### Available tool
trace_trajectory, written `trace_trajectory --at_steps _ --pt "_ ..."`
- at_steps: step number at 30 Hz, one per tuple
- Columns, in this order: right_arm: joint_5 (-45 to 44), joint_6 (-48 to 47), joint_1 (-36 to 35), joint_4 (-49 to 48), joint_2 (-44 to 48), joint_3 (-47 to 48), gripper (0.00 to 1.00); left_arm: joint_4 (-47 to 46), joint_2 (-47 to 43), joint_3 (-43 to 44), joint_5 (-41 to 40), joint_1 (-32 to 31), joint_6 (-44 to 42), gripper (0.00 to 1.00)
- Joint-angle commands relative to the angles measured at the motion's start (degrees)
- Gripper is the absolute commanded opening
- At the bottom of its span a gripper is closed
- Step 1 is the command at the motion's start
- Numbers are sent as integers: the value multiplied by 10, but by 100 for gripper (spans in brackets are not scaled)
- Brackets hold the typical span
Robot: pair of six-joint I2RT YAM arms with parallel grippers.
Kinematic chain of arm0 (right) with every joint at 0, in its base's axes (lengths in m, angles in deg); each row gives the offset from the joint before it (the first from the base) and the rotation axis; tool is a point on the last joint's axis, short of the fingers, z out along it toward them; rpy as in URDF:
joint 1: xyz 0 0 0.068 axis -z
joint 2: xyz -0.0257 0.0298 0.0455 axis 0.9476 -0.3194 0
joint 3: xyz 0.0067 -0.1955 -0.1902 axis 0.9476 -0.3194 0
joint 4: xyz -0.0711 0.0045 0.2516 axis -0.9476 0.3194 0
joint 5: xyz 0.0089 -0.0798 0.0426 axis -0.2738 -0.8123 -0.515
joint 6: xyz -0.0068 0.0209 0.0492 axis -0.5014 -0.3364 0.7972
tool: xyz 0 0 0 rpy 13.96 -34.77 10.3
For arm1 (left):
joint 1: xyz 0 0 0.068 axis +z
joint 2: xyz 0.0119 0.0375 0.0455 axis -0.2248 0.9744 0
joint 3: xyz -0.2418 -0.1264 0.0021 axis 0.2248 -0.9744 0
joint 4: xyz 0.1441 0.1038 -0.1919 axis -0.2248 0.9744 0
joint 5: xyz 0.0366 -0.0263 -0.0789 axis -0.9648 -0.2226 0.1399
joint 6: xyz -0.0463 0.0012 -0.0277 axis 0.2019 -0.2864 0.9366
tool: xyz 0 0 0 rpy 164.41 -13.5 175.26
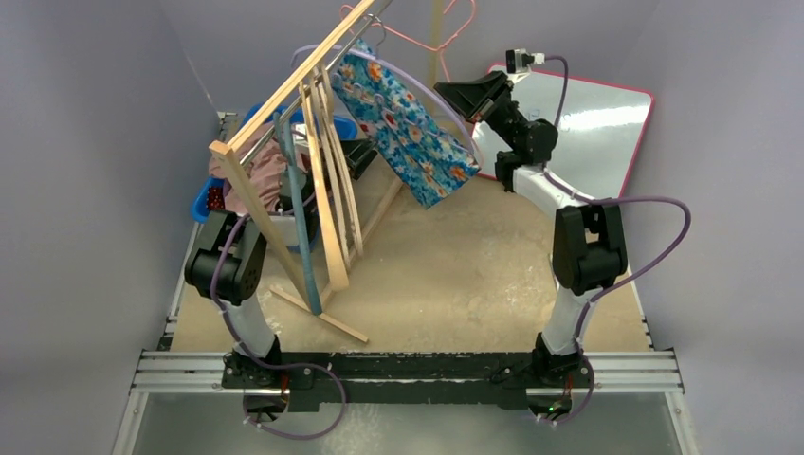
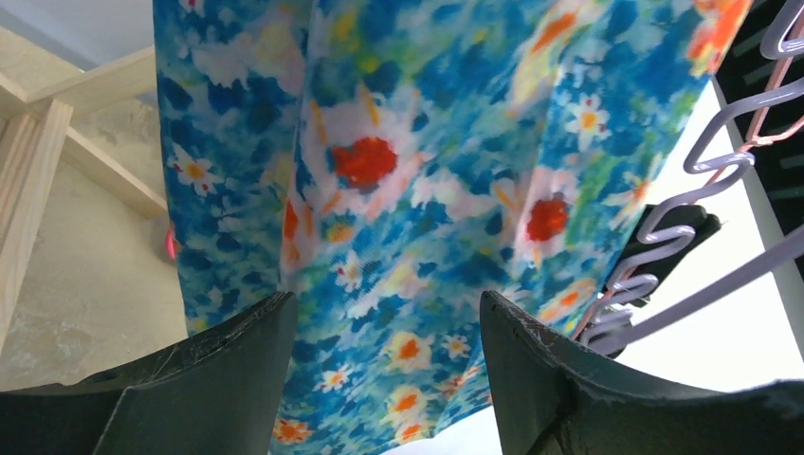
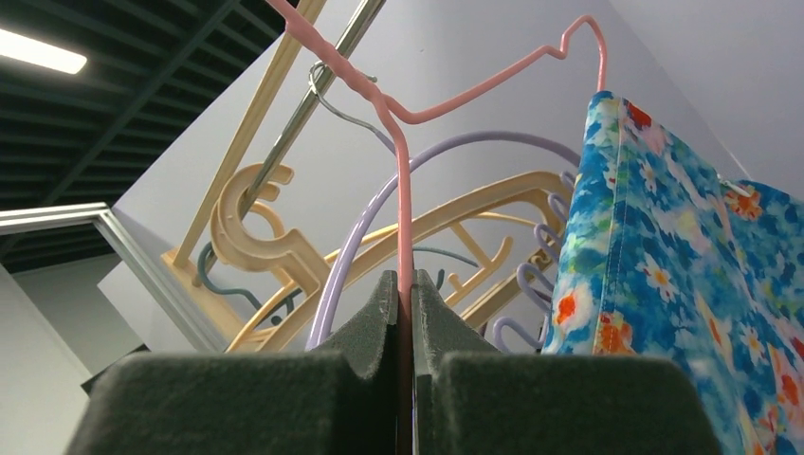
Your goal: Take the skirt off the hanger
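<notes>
On the left, the left gripper (image 2: 387, 313) stands wide open and grips nothing. The skirt (image 1: 408, 128) hangs right in front of the gap between its jaws, and we cannot tell if the fabric touches them. The skirt hangs from the pink hanger, which is off the rack (image 1: 284, 87), slanting down to the right. Its top corner meets the end of the pink hanger (image 3: 484, 85), but we cannot tell if the lilac hanger (image 2: 702, 289) just beside it also carries some of the cloth. Further right, the right gripper (image 3: 405, 284) is closed tight on the pink hanger's wire.

We judge the main risk to be a snag. Several hangers crowd the rail close by, so a sideways pull could catch the fabric on the lilac hanger's notches or drag a neighbour along. A bite that takes only one thin layer could slip. A hard tug against the pinched wire could pull the hanger out of the right gripper or rock the rack.

For containers, a blue tub (image 1: 201, 201) sits at the left behind the rack and holds a pink cloth (image 1: 261, 166). The rack hides the rest of what is in it. At the far right lies a whiteboard with a pink rim, and the right arm reaches across its near corner.
</notes>
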Motion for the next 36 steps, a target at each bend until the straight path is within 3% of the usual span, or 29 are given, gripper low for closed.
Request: trace_trajectory --at_steps 1,6,9,17,19,21,23,25,29,36 --pt "-27 14 -9 -62 50 14 0 -8 -5 25 -38 -12 -42 70" --pt "-30 14 -16 -59 54 18 0 -5 -1 27 -57 -19 -42 74" --pt "-33 17 -19 -62 55 17 0 -54 20 34 -48 -21 -15 71" --pt "-34 19 -22 -60 61 19 0 -73 31 45 -60 -23 -4 68" --pt "-32 20 -22 -61 63 17 0 -79 29 47 -57 -23 2 58" --pt "-26 14 -22 -58 66 13 0 -70 17 44 -57 -24 -1 41" --pt "-18 -2 -22 -51 69 3 0 -49 -3 30 -64 -23 -10 24" --pt "-6 -27 -19 -36 75 -11 0 -20 -26 17 -61 -21 -16 1" --pt "6 -92 0 6 93 -51 0 10 -74 -24 -37 3 -2 0" --pt "-2 -214 46 86 112 -138 0 67 -191 -110 37 108 48 0"
